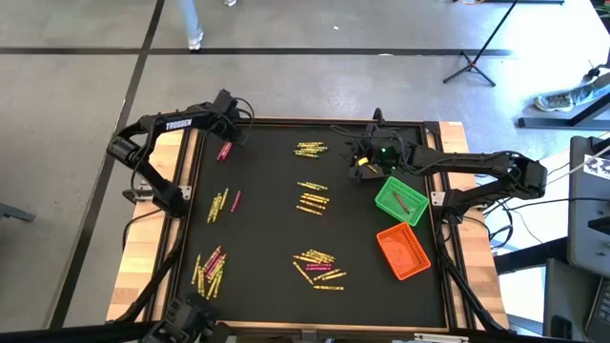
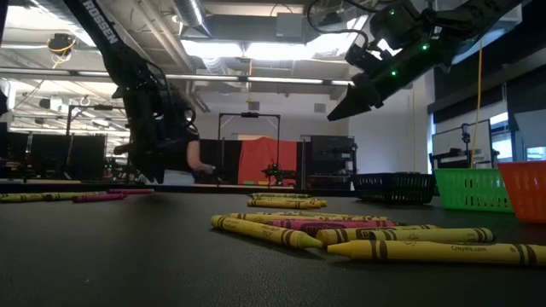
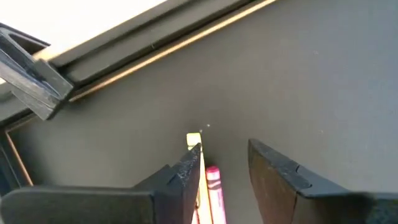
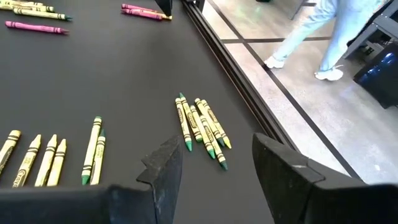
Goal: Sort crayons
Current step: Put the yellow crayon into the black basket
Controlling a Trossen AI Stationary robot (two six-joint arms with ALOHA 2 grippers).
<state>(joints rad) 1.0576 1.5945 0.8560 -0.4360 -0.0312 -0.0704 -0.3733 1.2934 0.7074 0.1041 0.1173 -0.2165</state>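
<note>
Yellow crayons (image 2: 435, 250) foremost, left pincer (image 3: 225, 171) straddling pink crayon (image 3: 213, 186)

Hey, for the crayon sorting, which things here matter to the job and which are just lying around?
Part of the job:
- crayons in groups on the mat
- green bin, orange bin, black bin
- left gripper, open, a pink crayon between its fingers

Just around:
- right gripper, open, raised
- tripod stand
</note>
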